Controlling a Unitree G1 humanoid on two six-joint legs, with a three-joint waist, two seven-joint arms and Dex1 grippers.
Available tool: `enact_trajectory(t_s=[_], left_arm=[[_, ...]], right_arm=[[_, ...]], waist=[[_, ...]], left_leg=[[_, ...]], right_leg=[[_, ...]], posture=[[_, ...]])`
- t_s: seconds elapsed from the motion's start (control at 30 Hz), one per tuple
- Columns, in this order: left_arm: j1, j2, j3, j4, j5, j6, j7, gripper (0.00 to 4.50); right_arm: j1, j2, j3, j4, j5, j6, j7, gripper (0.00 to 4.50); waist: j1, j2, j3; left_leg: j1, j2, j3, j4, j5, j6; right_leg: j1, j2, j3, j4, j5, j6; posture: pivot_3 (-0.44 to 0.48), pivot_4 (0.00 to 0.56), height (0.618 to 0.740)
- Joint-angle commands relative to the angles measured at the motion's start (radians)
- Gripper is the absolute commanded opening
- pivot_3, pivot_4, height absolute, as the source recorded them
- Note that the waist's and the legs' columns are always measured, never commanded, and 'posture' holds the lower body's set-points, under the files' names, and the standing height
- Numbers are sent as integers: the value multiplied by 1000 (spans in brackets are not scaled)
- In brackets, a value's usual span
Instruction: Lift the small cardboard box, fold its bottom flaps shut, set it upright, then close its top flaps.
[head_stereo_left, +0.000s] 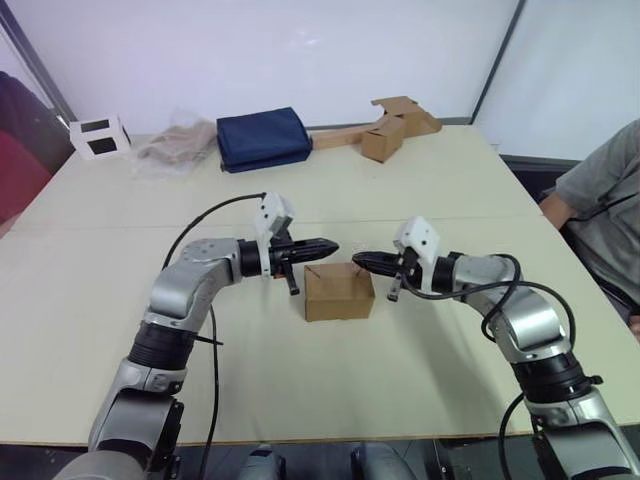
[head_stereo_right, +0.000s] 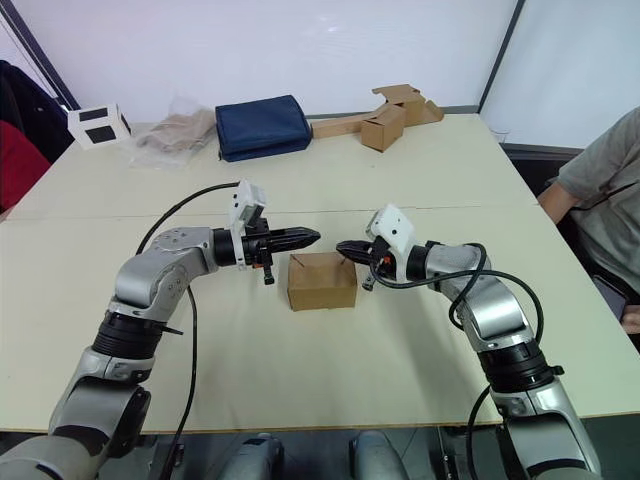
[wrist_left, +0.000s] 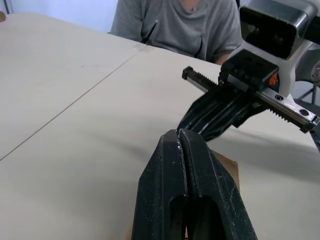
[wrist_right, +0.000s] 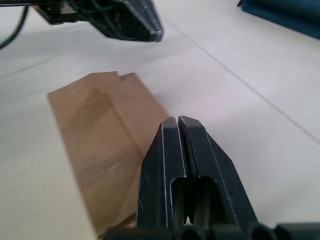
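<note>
One small cardboard box (head_stereo_left: 339, 292) sits upright on the bench (head_stereo_left: 420, 190) between my two hands, with its top flaps folded down. My left hand (head_stereo_left: 328, 247) and my right hand (head_stereo_left: 362, 259) both have the fingers pressed together and hold nothing — they hover just above the box's top, their tips pointing at each other with a little gap. At the far edge I count one white cube (head_stereo_left: 99, 136), one blue folded cloth (head_stereo_left: 263, 139), one crumpled plastic bag (head_stereo_left: 178, 146) and one smaller cardboard cube (head_stereo_left: 383, 138) on a strip — and one person (head_stereo_left: 610, 205) sits at my right.
</note>
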Motion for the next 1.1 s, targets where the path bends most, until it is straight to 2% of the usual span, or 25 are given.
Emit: enact_trajectory(t_s=[0.03,0.27,0.37,0.57,0.63,0.7,0.8,0.87,0.93,1.03,1.1], left_arm=[[3,13,-50,-4,61,-60,-3,28],[61,29,-152,45,166,-161,-29,28],[68,19,-139,53,160,-160,-19,28],[75,28,-128,45,155,-155,-25,28],[72,18,-92,33,124,-132,-7,28],[60,-12,13,1,45,-73,70,28],[59,5,89,-36,-31,66,114,28],[127,52,149,-92,-55,80,118,28],[216,67,227,-162,-59,26,161,28],[339,157,196,-229,15,19,167,28],[405,201,224,-260,-46,98,146,28]], right_arm=[[-22,13,17,-3,-17,-35,6,0],[20,10,74,31,-72,-97,35,0],[36,10,87,51,-100,-120,33,0],[34,36,38,56,-47,-96,24,0],[31,41,14,53,-24,-86,22,0],[17,63,-58,31,58,-37,4,0],[7,88,-149,0,157,29,-28,0],[27,93,-243,-21,224,56,-70,0],[81,58,-305,-43,254,86,-77,0],[161,5,-363,-86,301,156,-82,0],[228,-43,-375,-111,293,171,-70,0]], waist=[[0,0,0],[-1,0,0],[0,0,0],[0,0,0],[0,0,0],[0,0,0],[-1,0,0],[-4,0,0],[-6,1,-1],[1,1,-1],[5,1,-1]], left_leg=[[0,0,0,0,0,0],[0,0,0,0,0,0],[0,0,0,0,0,0],[0,0,0,0,0,0],[0,0,0,0,0,0],[0,0,0,0,0,0],[0,0,0,0,0,0],[0,0,0,0,0,0],[0,0,0,-1,0,0],[0,1,0,-2,0,0],[0,0,0,-2,0,0]], right_leg=[[0,0,0,0,0,0],[0,0,0,0,0,0],[0,0,0,0,0,0],[1,0,0,0,0,0],[1,0,0,0,0,0],[1,0,0,0,0,0],[0,0,0,0,0,0],[0,0,0,0,0,0],[-1,0,1,0,0,0],[-1,0,0,-1,0,0],[0,0,0,-1,0,0]], posture=[[0,150,740],[0,150,740],[0,150,740],[0,150,740],[0,150,740],[0,150,740],[0,150,740],[0,150,740],[0,150,740],[0,150,740],[0,150,740]])
